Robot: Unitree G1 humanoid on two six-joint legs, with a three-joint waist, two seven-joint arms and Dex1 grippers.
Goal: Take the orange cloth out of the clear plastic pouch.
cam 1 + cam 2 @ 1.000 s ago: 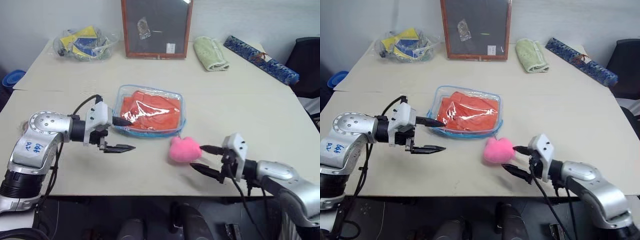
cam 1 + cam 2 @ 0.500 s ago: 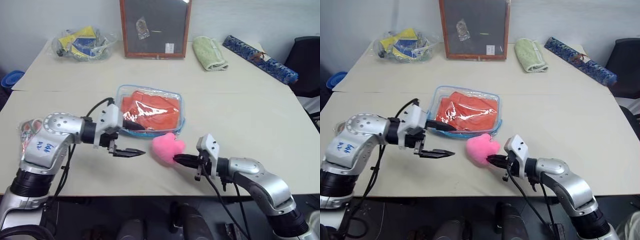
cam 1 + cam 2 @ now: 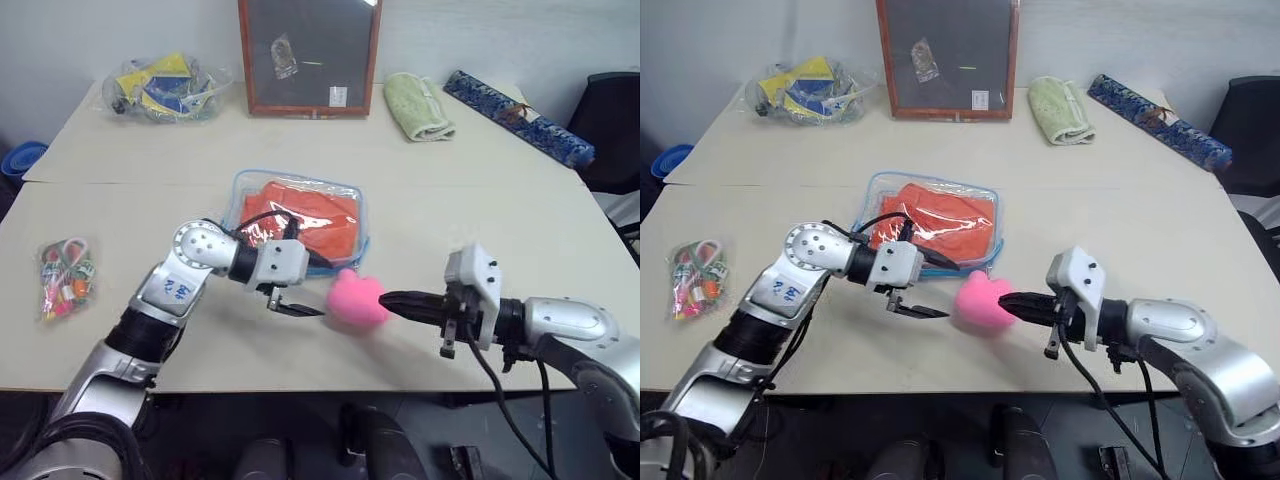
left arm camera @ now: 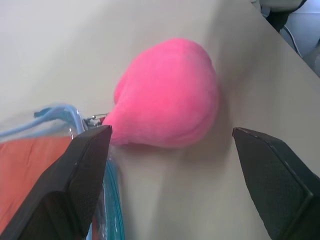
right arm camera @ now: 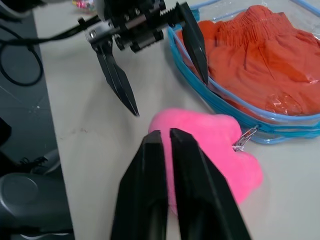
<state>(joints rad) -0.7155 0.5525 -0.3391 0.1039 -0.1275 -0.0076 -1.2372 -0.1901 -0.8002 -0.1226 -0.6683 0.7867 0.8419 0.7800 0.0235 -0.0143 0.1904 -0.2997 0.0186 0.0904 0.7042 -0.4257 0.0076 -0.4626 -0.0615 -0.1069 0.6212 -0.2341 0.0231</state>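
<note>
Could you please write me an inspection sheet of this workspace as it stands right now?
Surface: pale beige table, with a seam line across its left part.
Job's things: bright orange cloth lies inside the flat clear plastic pouch with light blue edging; not yet taken out.
Clutter: pink fluffy plush by the pouch's near corner; pale green towel; clear bag of yellow and blue items; small packet of colourful bits; wood-framed dark board; blue patterned roll.
Grippers: left gripper open, beside the plush; right gripper nearly shut, tips at the plush.
Cables: black cable along the left arm.
Surroundings: black chair, white wall.
</note>
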